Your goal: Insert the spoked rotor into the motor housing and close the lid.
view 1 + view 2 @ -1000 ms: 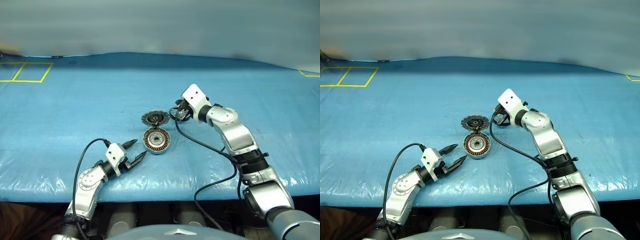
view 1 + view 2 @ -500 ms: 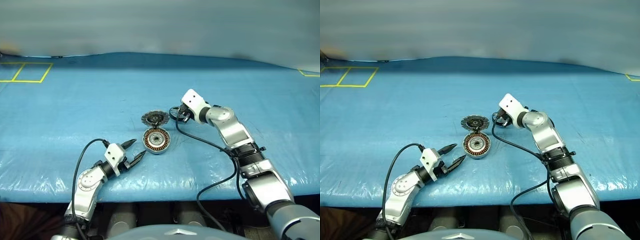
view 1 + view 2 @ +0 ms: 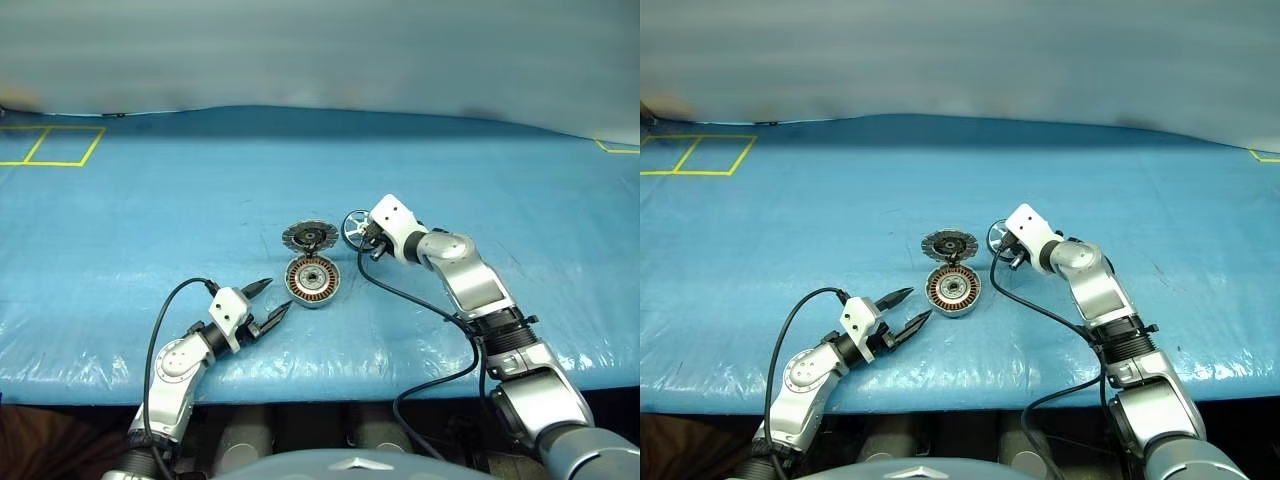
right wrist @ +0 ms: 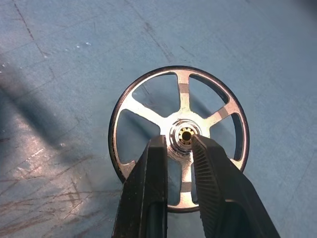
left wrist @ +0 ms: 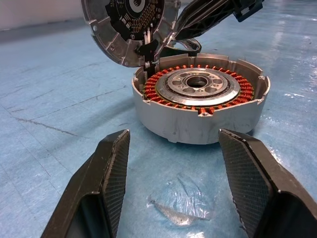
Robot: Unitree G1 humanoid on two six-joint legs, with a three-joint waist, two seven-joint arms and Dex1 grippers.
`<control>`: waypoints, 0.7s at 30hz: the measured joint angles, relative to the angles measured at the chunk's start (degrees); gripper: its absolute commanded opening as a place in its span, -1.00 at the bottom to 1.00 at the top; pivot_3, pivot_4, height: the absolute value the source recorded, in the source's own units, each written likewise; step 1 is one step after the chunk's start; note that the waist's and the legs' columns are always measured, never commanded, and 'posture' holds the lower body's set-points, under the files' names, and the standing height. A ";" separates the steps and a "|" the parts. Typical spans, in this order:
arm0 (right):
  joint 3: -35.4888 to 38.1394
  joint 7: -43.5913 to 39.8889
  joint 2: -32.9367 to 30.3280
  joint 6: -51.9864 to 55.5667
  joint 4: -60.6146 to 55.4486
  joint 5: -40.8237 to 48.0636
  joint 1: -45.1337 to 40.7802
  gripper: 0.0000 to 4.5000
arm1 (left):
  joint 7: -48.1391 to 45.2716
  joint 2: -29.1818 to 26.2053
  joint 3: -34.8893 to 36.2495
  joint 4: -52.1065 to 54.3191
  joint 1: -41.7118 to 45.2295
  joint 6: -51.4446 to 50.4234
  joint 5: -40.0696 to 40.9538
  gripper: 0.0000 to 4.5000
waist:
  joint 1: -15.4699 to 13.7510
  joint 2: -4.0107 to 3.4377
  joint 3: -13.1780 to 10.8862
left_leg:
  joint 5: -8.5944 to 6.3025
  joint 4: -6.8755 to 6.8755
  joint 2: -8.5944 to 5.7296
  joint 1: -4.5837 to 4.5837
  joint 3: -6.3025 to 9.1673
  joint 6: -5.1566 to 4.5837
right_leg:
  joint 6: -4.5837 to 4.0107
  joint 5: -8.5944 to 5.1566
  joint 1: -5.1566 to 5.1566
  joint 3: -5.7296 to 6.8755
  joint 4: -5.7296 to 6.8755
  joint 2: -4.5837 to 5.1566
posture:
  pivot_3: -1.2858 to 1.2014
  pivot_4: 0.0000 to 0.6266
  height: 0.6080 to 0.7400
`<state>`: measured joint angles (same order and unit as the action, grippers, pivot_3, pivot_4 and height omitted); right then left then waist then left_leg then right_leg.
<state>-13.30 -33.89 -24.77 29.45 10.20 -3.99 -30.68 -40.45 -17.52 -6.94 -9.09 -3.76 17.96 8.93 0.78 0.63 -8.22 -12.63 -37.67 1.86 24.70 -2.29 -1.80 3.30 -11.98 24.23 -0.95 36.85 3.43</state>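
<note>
The right claw (image 4: 178,148) has its two fingers drawn close together about the hub of the spoked rotor (image 4: 181,136), which lies flat on the blue desk (image 3: 150,220); whether it truly grips the hub I cannot tell. From there the motor housing (image 3: 313,281) lies nearer the robot and to its left, just beside, its copper windings bare and its well empty, with the lid (image 3: 309,236) hinged open behind it. The left claw (image 3: 268,302) waits wide open and empty, near the housing.

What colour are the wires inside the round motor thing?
Coppery orange-red windings ring the motor housing; the left wrist view shows them best.
</note>
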 measured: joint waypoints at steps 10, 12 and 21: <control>1.28 1.04 0.74 1.72 -0.74 0.47 0.42 -0.61 | 0.02 -0.08 0.00 -0.04 0.08 0.00 -0.02 0.34 | 0.00 0.00 0.00 | 0.00 0.00 0.00 0.01 0.01 0.00 | 0.00 0.00 0.00 0.00 0.00 0.00 | 0.03 -0.52 1.00; 1.82 1.19 1.07 2.14 -0.80 1.15 0.49 -0.61 | 0.04 -0.08 0.00 -0.04 0.08 0.00 -0.02 0.34 | 0.00 0.00 0.00 | 0.00 0.00 0.00 0.01 0.01 0.00 | 0.00 0.00 0.01 0.00 0.00 0.00 | 0.03 -0.52 1.00; 4.41 2.04 1.96 2.87 -3.85 3.72 0.73 -0.23 | 0.12 -0.09 -0.01 -0.05 0.09 0.01 -0.02 0.34 | 0.01 -0.01 -0.01 | 0.00 0.03 -0.01 0.03 0.02 0.00 | 0.00 0.00 0.04 0.00 0.00 0.00 | 0.03 -0.52 1.00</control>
<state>-8.89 -31.85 -22.81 32.32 6.35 -0.27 -29.94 -40.33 -17.61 -6.95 -9.14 -3.67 17.96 8.91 0.78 0.63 -8.23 -12.63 -37.63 1.85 24.73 -2.27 -1.80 3.30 -11.97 24.27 -0.95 36.85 3.43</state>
